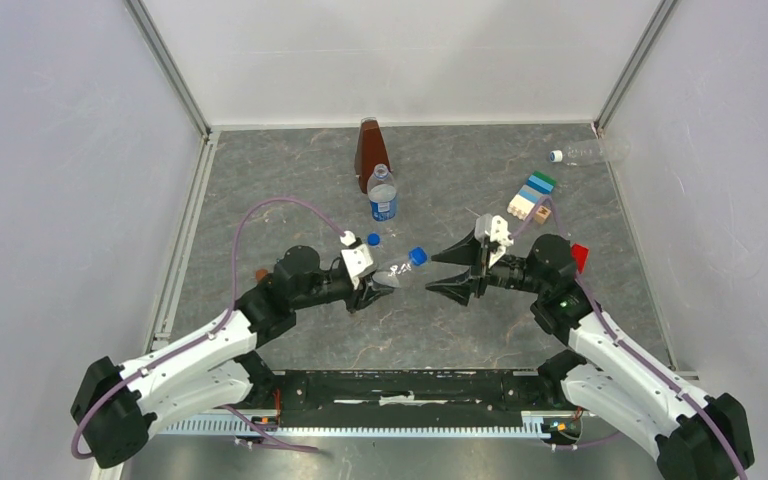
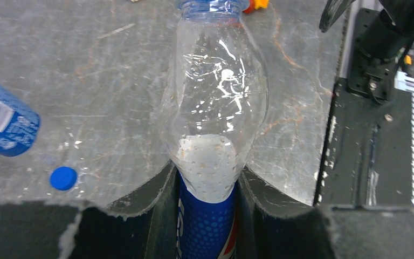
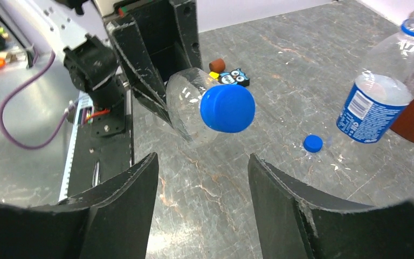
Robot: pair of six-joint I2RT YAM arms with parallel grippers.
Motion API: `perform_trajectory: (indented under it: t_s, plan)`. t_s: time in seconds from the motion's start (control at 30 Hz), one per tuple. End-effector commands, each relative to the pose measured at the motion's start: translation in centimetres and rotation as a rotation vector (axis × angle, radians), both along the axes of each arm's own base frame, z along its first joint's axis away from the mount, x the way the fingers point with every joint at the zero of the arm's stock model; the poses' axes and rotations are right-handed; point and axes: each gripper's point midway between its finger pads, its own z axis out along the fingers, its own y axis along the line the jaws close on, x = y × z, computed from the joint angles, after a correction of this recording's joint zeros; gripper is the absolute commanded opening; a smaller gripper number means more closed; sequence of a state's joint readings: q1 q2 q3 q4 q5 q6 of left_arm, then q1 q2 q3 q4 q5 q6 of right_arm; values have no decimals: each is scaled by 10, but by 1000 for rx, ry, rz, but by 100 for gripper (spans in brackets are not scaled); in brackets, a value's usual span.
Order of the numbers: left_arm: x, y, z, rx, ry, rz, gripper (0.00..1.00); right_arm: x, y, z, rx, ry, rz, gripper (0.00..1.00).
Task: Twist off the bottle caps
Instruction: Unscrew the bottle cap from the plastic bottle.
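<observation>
Step in hand: second cap. Left pincer point(image 1: 375, 285) grips a bottle point(image 1: 398, 268) by its label end, level above the worktop point(image 1: 290, 180) at centre frame, its blue cap point(image 1: 418, 255) pointing right. Right pincer point(image 1: 433, 274) stands wide, just short of that cap and not touching it. A loose cap point(image 1: 373, 240) lies by the open upright bottle point(image 1: 382, 195). Next move, as I judge it: advance, close on the cap, twist. A third bottle point(image 1: 590, 152) lies capped at upper right.

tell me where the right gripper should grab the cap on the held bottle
Grip the blue cap by its round side wall, coming straight in at its end face. The left gripper holds the bottle roughly level, cap facing the open right gripper.
</observation>
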State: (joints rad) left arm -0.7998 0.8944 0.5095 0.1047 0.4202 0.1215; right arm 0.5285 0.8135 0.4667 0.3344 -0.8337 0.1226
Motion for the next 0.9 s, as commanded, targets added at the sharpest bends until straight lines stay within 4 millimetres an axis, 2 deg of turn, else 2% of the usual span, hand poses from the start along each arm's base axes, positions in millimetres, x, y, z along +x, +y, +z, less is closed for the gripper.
perform_trajectory:
  t_s: [0.0, 0.1, 0.2, 0.37, 0.57, 0.67, 0.87]
  plan:
    - [26, 8, 27, -64, -154, 126, 14, 17, 1, 45, 112, 40, -98, 67]
    - [27, 11, 25, -73, -193, 139, 13, 23, 3, 60, 204, 126, -131, 70]
    - [30, 14, 22, -62, -225, 164, 11, 27, 7, 64, 271, 230, -132, 71]
    - [30, 17, 14, 8, -324, 205, 8, 40, 13, 55, 290, 337, -161, 72]
    - [30, 20, 20, 34, -438, 276, 7, 50, 18, 40, 255, 403, -168, 70]
    - [31, 19, 18, 51, -463, 288, 7, 46, 23, 37, 244, 416, -140, 66]
    - [36, 18, 7, 104, -474, 304, 7, 32, 27, 38, 225, 384, -47, 65]
